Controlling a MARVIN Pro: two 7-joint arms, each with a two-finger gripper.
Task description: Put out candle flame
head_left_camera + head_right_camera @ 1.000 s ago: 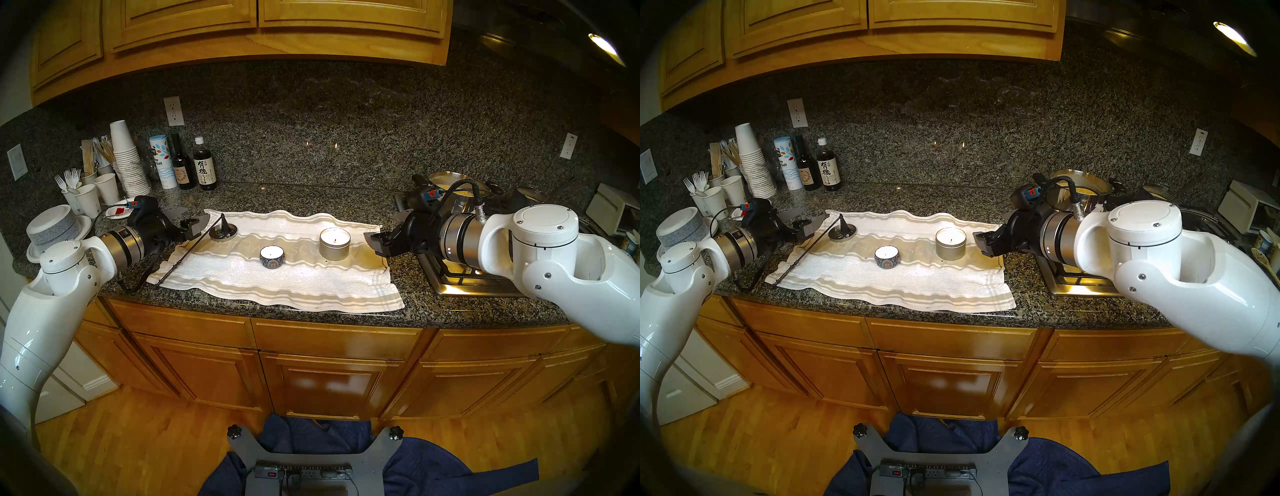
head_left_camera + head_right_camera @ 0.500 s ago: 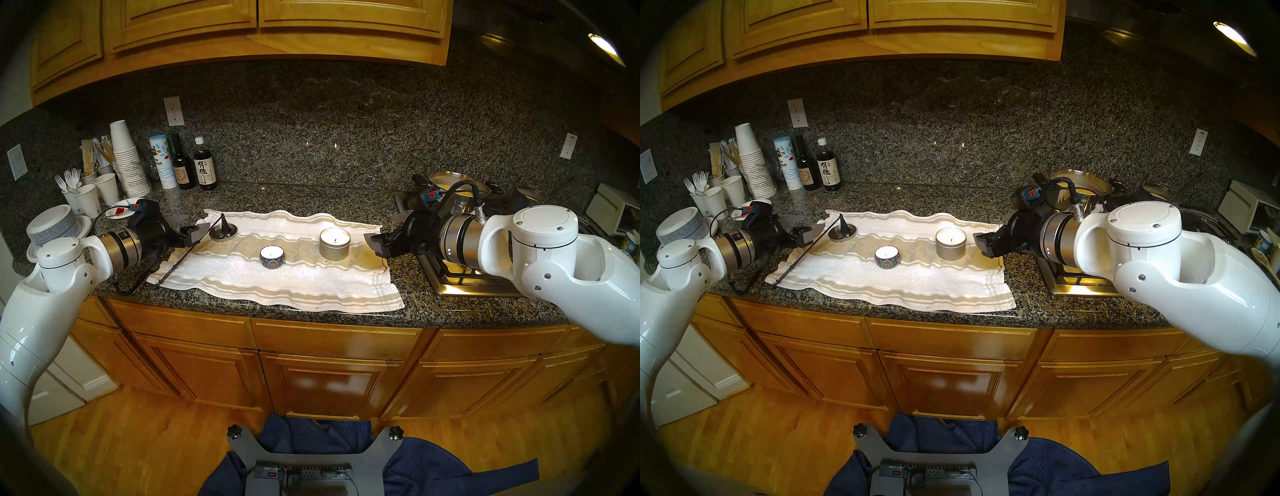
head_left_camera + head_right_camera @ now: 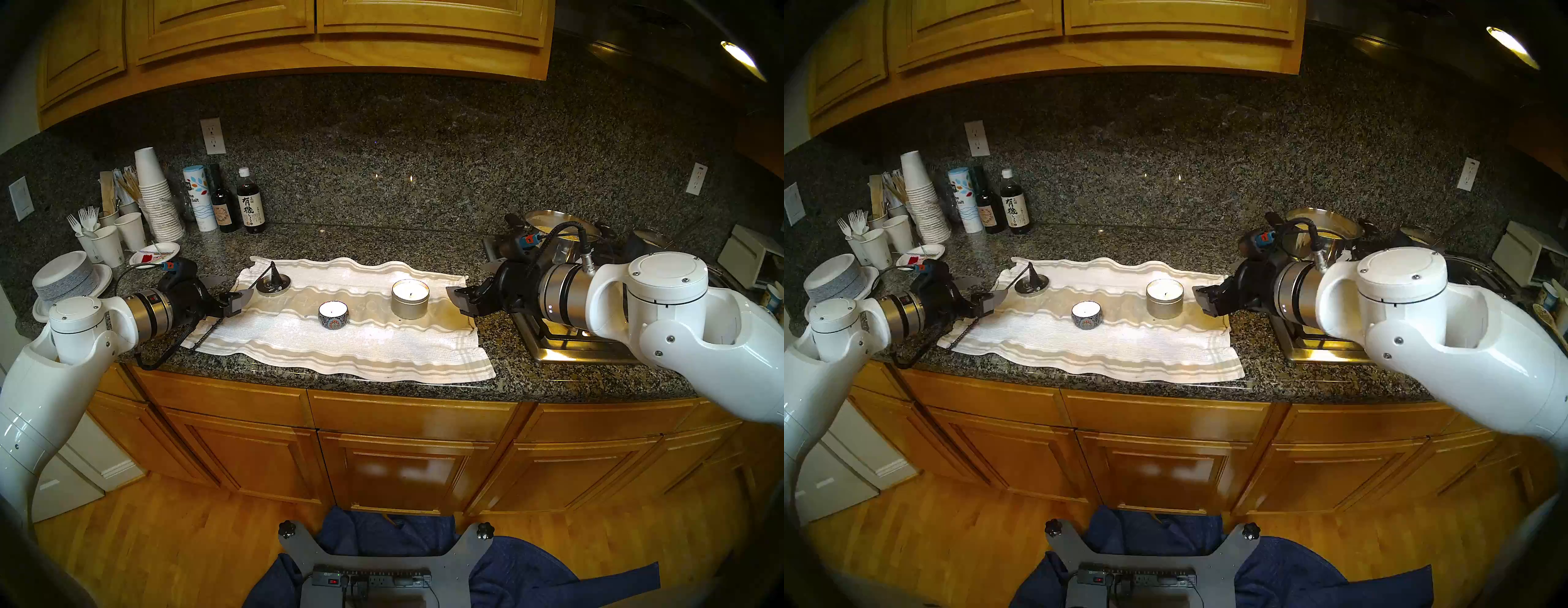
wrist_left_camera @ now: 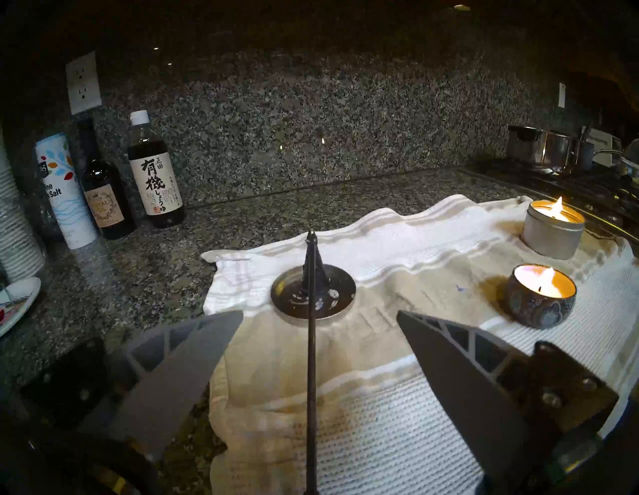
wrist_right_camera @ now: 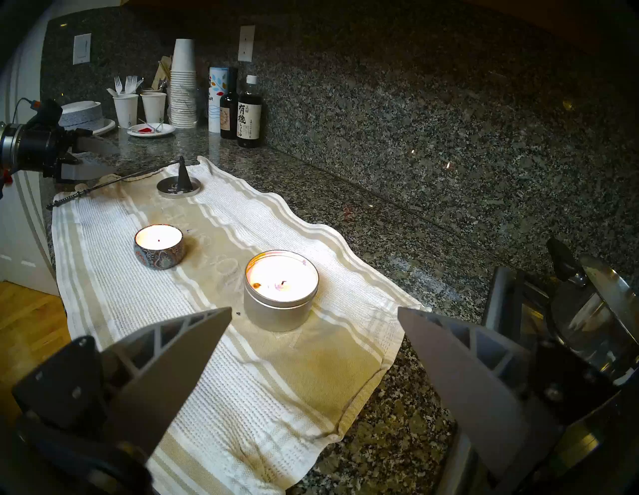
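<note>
Two lit candles stand on a white striped towel (image 3: pixel 339 352): a silver tin candle (image 3: pixel 410 298) and a small patterned candle (image 3: pixel 333 314). Both also show in the right wrist view, the tin candle (image 5: pixel 280 290) and the patterned candle (image 5: pixel 159 246). A black cone snuffer (image 3: pixel 274 276) rests on a round metal lid (image 3: pixel 280 288). Its long thin handle (image 4: pixel 311 363) runs toward the towel's front left corner. My left gripper (image 3: pixel 231 292) is open, with one finger on each side of the handle, not touching it. My right gripper (image 3: pixel 469 283) is open and empty, just right of the tin candle.
Paper cups (image 3: pixel 155 199), a salt canister (image 3: pixel 199 199), two dark bottles (image 3: pixel 250 204), stacked bowls (image 3: pixel 63 278) and a small plate (image 3: pixel 153 254) crowd the back left. A stove with a steel pot (image 3: pixel 551 229) is on the right, behind my right arm.
My left gripper has come down and toward the counter's front, so its open fingers now straddle the snuffer handle. The right arm and both candles have not moved.
</note>
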